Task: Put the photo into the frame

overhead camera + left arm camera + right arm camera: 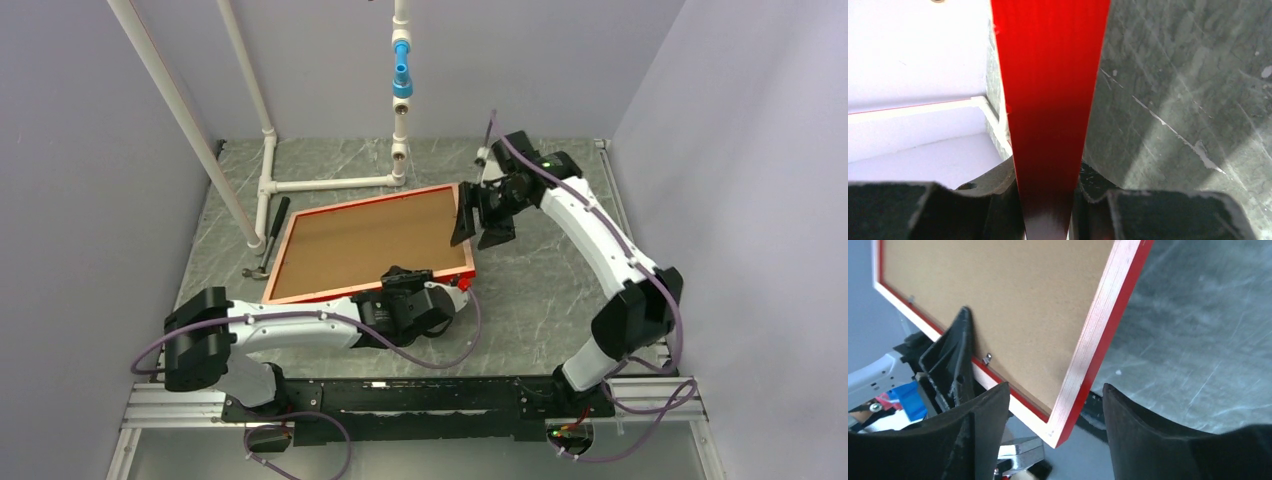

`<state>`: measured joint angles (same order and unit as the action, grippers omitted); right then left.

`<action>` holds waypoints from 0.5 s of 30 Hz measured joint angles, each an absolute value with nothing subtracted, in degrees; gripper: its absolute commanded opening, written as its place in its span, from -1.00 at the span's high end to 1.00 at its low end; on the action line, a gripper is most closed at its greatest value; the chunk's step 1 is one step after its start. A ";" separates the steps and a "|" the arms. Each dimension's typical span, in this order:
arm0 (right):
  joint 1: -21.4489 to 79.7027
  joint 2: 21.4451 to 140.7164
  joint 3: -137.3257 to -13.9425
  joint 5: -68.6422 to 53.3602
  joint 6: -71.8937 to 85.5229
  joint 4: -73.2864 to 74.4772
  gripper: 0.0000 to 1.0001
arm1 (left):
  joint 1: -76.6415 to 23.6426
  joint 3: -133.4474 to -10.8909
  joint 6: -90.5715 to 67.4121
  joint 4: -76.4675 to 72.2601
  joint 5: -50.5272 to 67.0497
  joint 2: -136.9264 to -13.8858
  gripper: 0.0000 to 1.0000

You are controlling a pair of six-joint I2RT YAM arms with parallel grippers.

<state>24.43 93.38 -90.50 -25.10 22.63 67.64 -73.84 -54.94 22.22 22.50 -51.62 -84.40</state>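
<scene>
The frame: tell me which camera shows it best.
Top external. It takes in nearly the whole frame, brown back up; only part of the near border hides behind the left arm, and part of the right border behind the right gripper. The left wrist view gives just a red strip of it; the right wrist view, two corners with their pale wood rim.
</scene>
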 measured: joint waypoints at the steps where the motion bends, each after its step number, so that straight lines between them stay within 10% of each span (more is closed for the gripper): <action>1: 24.01 92.09 -91.42 -25.28 22.57 66.76 -0.62 | -73.67 -56.03 21.80 23.68 -51.27 -83.88 1.00; 15: 11.29 70.22 -81.34 -33.69 18.63 38.89 -0.82 | -73.36 -66.32 17.23 37.71 -44.99 -75.40 1.00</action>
<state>11.29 70.22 -81.34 -33.69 18.63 38.89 -73.36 -66.32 17.23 37.71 -44.99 -75.40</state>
